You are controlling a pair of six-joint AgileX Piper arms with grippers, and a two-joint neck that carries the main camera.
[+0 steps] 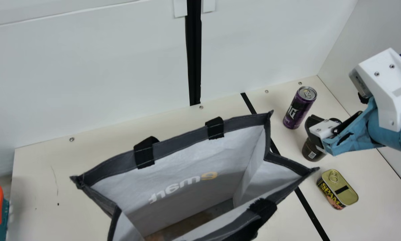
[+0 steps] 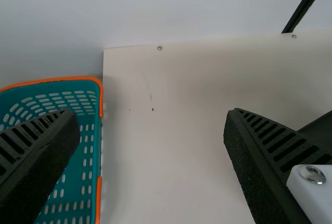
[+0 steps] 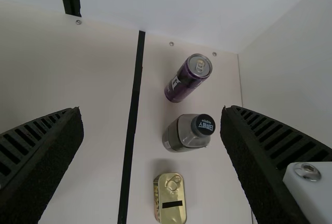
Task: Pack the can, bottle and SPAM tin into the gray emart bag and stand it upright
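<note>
Right tool (image 3: 150, 112): fingers apart, nothing gripped, close by the bottle (image 1: 311, 150). Left tool (image 2: 150, 114): fingers also apart, empty. Can (image 1: 297, 108), bottle and SPAM tin (image 1: 337, 190) all sit upright on the counter (image 1: 53, 174), outside the gray emart bag (image 1: 193, 154), whose mouth gapes open.

Step in hand, as judged: first pick with the right arm, probably bottle or can.

Method notes:
- Centre the gap on one item before descending. Bottle stands between can and tin, so a finger coming down off-line could tip a neighbour.
- Close around the straight body, not the bottle's cap (image 3: 204, 124); squeeze gently, as the can may dent.
- Tin is low: go down near the counter and pinch across its narrow width.
- Lift well above the bag's rim before crossing; a handle (image 1: 215, 128) could snag.
- Release low inside. Left tool might steady the rim, since the soft walls may fold.
</note>
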